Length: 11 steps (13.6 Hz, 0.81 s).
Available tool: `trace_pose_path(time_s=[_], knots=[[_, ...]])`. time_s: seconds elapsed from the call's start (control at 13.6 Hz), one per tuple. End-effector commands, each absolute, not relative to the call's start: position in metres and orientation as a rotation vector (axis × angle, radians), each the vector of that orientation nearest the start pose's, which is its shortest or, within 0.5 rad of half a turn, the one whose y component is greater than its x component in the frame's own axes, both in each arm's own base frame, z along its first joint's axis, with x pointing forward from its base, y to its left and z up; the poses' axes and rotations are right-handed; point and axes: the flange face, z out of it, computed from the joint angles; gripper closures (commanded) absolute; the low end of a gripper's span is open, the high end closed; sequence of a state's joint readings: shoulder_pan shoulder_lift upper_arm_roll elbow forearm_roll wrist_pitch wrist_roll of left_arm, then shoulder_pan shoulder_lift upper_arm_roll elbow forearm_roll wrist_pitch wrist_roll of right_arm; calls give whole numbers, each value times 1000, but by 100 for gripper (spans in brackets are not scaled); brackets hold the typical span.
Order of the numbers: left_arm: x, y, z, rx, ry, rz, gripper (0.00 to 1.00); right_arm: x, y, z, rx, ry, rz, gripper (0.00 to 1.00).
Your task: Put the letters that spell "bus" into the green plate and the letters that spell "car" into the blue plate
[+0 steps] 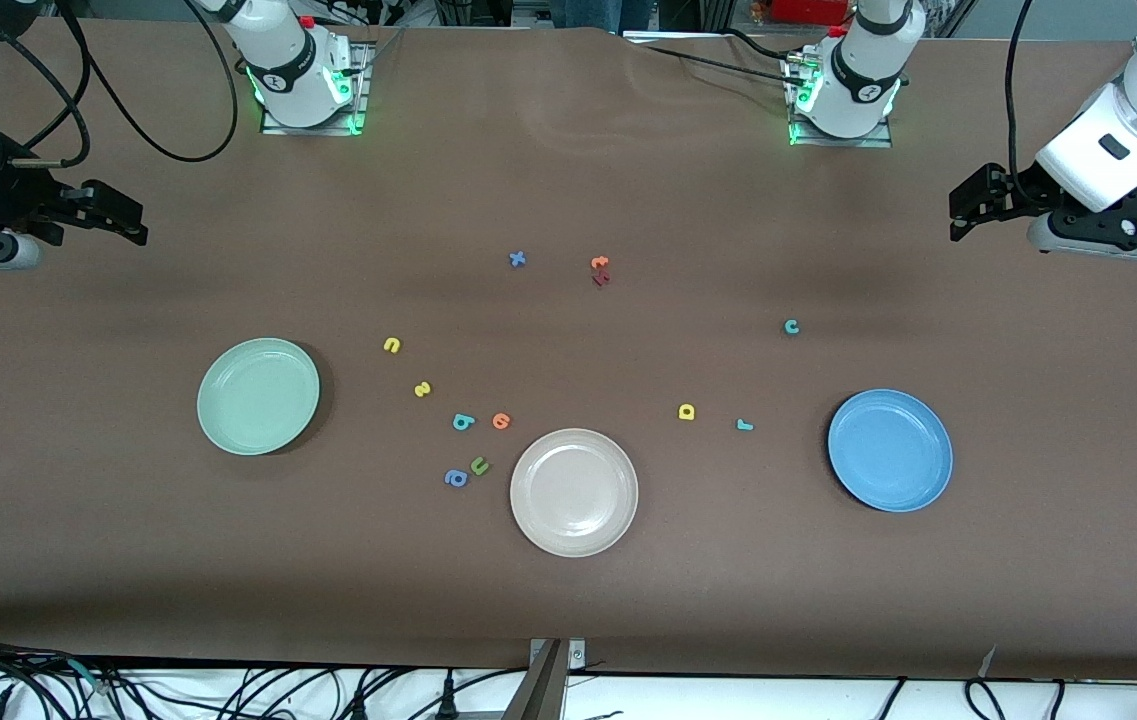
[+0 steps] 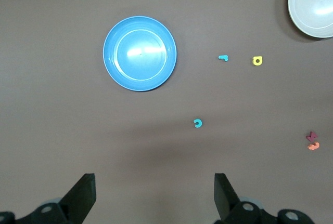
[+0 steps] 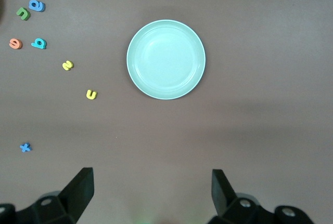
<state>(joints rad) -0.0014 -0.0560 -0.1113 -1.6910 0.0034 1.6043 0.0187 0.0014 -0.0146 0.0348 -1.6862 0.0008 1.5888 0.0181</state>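
The green plate (image 1: 258, 396) (image 3: 166, 59) lies toward the right arm's end of the table and holds nothing. Beside it lie the yellow "u" (image 1: 391, 345) (image 3: 91, 94), yellow "s" (image 1: 422, 389) (image 3: 67, 65) and teal "b" (image 1: 463, 422) (image 3: 38, 43). The blue plate (image 1: 890, 450) (image 2: 139, 52), also bare, lies toward the left arm's end. Near it lie the teal "c" (image 1: 791, 327) (image 2: 197, 123), teal "r" (image 1: 745, 425) (image 2: 223, 57) and yellow "a" (image 1: 686, 411) (image 2: 257, 61). My right gripper (image 1: 136, 222) (image 3: 152, 190) and left gripper (image 1: 958, 213) (image 2: 155, 193) hang open and hold nothing, high over the table's two ends.
A beige plate (image 1: 574, 492) sits between the two coloured plates, nearest the front camera. An orange round letter (image 1: 501, 421), a green "u" (image 1: 479, 465) and a blue "a" (image 1: 456, 479) lie by the "b". A blue "x" (image 1: 517, 259) and two reddish letters (image 1: 600, 270) lie farther back.
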Motion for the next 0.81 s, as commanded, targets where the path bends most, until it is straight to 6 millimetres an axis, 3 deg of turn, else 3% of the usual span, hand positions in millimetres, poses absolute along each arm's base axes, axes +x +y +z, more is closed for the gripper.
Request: trace_pose_path(time_s=[0.0, 0.37, 0.74], knots=[[539, -62, 607, -3110, 237, 35, 0, 547, 17, 583, -3118, -2, 185, 0], [539, -63, 606, -3110, 244, 37, 0, 553, 14, 578, -3119, -11, 209, 0], [539, -64, 607, -3109, 247, 35, 0, 557, 17, 566, -3167, -128, 246, 0]])
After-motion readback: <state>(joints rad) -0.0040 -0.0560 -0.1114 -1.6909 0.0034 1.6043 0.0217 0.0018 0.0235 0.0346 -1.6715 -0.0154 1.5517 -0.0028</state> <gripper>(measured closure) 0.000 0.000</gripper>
